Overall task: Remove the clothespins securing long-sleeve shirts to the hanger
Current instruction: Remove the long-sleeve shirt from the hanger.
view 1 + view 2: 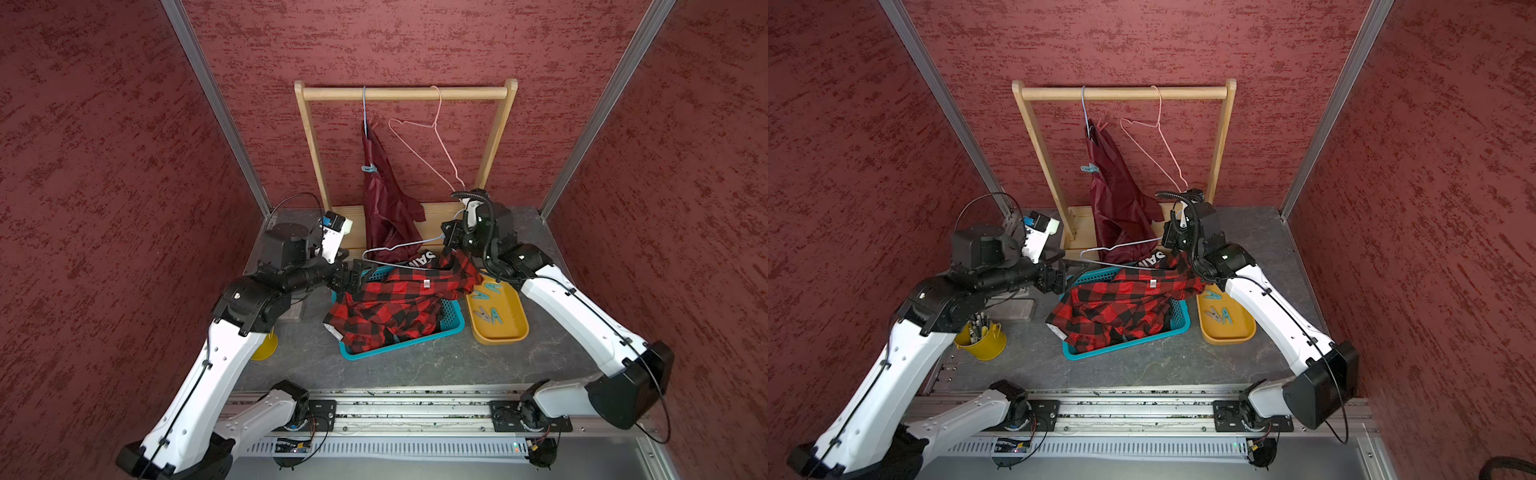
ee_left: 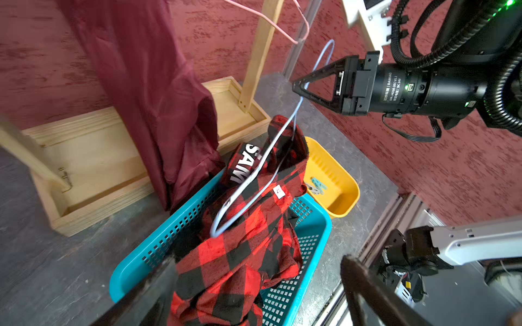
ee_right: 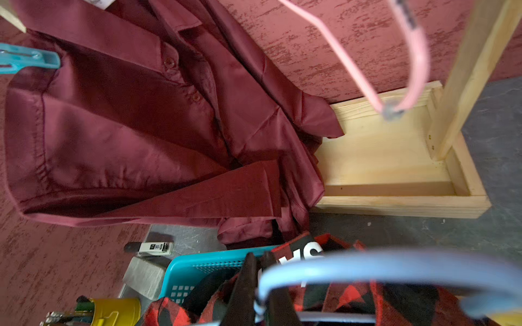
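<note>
**R arm has the hanger, plaid shirt fully free of it**

R gripper is clenched on the neck of the light-blue wire hanger. L gripper is released, jaws wide, w/ the red-black plaid shirt right under them.

Risks as I see them:
- Hanger's far end hangs in the air above the shirt. If I lift R now it shouldn't drag the shirt out of the teal basket.
- Thin wire in a pinch grip could swivel.
- Shirt spills over the rim on L's side, so it could slide out.
- L's open jaws could snag cloth if I dip.
- Maroon satin shirt, beyond both jaws on the wooden rack, hangs lopsided w/ one teal clothespin on it. Once unpinned it prob drops onto the rack base, not into the basket.

Containers:
- Basket: plaid shirt plus black cloth w/ white lettering.
- Yellow tray, under R's forearm: approx four loose clothespins.
- Yellow bucket, behind L's elbow: pens or sim
</note>
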You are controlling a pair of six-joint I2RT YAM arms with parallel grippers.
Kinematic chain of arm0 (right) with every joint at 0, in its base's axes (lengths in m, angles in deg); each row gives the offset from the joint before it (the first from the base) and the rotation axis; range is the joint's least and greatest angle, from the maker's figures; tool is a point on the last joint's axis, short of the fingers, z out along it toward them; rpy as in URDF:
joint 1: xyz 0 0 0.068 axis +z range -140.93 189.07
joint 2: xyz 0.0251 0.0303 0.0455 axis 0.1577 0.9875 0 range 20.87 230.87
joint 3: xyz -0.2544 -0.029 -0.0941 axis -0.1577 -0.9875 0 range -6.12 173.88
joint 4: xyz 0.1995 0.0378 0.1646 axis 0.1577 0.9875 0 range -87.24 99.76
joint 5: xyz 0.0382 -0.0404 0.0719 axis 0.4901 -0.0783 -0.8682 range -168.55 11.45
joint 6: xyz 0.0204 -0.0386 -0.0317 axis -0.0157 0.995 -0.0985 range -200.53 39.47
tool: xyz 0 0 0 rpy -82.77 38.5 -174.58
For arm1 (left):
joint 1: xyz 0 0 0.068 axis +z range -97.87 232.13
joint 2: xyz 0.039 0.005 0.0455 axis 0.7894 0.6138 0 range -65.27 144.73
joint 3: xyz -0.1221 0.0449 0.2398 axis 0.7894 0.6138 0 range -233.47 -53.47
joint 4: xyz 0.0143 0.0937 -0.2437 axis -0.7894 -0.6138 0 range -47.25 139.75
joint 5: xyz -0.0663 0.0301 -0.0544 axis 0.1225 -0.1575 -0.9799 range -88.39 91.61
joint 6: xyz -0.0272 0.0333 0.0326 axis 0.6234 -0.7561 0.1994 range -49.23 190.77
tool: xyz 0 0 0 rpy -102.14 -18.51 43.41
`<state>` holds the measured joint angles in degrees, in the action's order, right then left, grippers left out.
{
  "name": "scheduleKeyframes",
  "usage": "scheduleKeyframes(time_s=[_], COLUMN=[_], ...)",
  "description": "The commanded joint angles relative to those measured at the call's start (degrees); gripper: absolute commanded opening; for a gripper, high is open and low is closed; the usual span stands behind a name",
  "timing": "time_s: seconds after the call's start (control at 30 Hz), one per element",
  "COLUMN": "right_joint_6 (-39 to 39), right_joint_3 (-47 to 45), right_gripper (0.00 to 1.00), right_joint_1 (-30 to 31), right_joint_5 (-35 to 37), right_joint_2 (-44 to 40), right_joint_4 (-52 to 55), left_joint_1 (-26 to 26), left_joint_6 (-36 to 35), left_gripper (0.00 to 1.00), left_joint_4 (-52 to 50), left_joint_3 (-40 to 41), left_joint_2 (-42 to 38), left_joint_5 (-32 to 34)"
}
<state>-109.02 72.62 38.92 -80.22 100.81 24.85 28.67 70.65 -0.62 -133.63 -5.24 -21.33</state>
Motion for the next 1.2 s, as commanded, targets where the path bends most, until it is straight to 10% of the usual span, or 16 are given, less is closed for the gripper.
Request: scheduleKeyframes(time_s=[0.0, 1.17], right_joint_6=[2.64, 5.45], right_joint_3=[2.37, 0.4], right_gripper=[0.0, 0.0], right_joint_1=[0.56, 3.42], right_joint_5=[-4.36, -11.28], right_joint_2=[-0.3, -2.0], right_joint_4=[-3.11, -7.36], left_joint_1=[0.26, -4.57], left_joint_6=[-5.53, -5.9], left_gripper=[0.88, 0.06], left_joint_4=[-2.12, -3.86], left_joint_3=[-3.26, -5.82], left_joint_2=[2.91, 11.38], left_joint_5=[-8.12, -5.24])
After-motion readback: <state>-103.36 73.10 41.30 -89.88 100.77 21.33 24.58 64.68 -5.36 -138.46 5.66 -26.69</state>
